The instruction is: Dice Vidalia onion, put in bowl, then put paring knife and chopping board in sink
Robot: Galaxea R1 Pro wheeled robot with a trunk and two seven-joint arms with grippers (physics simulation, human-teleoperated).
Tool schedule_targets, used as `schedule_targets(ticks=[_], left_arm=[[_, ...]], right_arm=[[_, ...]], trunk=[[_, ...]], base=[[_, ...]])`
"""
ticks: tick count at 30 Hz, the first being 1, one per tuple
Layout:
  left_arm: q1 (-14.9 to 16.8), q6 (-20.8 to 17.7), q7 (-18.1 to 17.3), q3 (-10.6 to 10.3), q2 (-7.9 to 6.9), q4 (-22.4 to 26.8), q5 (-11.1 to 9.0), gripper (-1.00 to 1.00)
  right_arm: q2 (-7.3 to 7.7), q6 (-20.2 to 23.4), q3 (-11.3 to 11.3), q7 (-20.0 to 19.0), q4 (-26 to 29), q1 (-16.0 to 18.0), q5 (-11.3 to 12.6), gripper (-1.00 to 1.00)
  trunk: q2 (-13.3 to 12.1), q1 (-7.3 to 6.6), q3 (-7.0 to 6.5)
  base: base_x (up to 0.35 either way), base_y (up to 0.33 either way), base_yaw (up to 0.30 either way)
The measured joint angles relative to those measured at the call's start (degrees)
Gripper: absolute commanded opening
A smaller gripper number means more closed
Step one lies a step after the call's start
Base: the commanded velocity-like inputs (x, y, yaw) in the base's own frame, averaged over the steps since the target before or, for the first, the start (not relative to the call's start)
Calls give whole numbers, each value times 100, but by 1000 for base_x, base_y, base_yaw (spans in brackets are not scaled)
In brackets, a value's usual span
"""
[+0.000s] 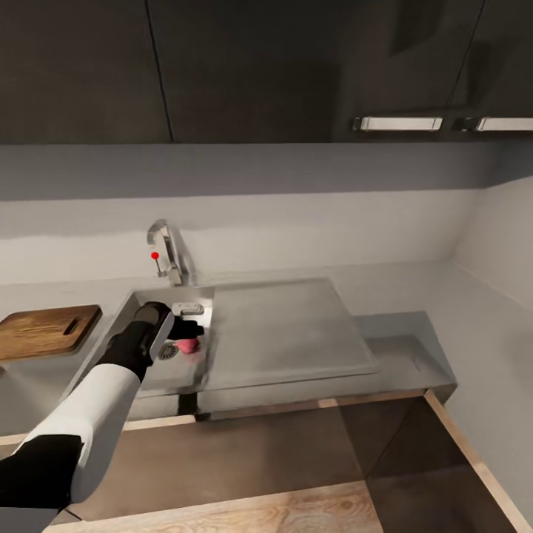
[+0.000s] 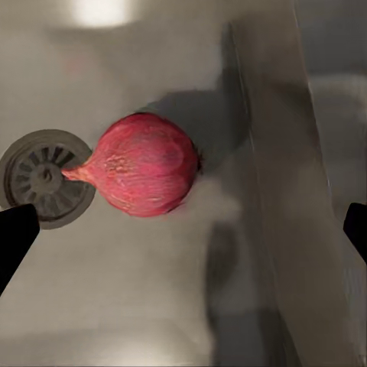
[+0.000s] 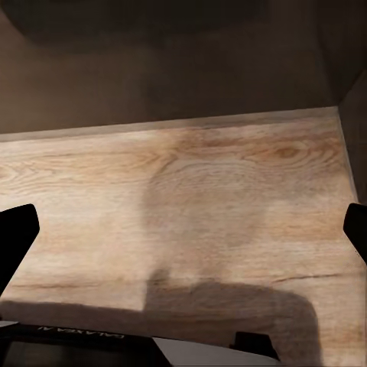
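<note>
- Head view, left of centre: the sink [image 1: 152,370], a steel basin, is seen set into the grey desk [image 1: 414,296], with a chrome tap [image 1: 169,255] bearing a red dot standing at its far rim.
- The left arm [image 1: 96,414], white with a black forearm, is seen reaching from the lower left corner of the frame into the basin; the left claw [image 1: 186,331] is held just above the Vidalia onion [image 1: 188,345].
- The onion, pinkish red in colour, is shown lying on the basin floor beside the round drain [image 1: 168,351], close to the basin's right wall.
- Left wrist view: the onion [image 2: 144,164] is seen near the centre of the frame, its pointed tip directed toward the drain [image 2: 47,177] and overlapping the drain's rim. The two dark fingertips [image 2: 14,237] of the left claw are visible at the left and right edges of the frame, spread wide apart with nothing held between them.
- Head view, left edge: the chopping board [image 1: 46,331] is shown lying flat on the desk, just left of the sink, its handle hole turned toward the basin.
- To the right of the basin a flat grey drainer slab [image 1: 285,333] is shown; dark upper cabinets [image 1: 259,66] with bar handles occupy the top of the frame.
- Right wrist view: the right claw [image 3: 183,233] is seen pointed at a light wooden floor [image 3: 191,199], its fingertips at opposite frame edges, spread and empty.
</note>
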State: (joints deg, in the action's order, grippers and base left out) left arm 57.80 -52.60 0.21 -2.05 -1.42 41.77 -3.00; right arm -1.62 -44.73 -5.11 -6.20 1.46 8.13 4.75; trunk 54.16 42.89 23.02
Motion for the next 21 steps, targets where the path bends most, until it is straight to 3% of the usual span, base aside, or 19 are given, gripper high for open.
schedule_targets(ticks=[8,21], left_arm=[[1,411,2,5,-75,-284,-4,100],[1,449,1,1,-151,-340,-6,100]], right_arm=[[5,1,0,-1,0,0,0,100],[44,-3,-16,-67,-6,0,-18,100]], trunk=[[0,0,73],[0,2,116]], base=[[186,123,0],[52,34,0]])
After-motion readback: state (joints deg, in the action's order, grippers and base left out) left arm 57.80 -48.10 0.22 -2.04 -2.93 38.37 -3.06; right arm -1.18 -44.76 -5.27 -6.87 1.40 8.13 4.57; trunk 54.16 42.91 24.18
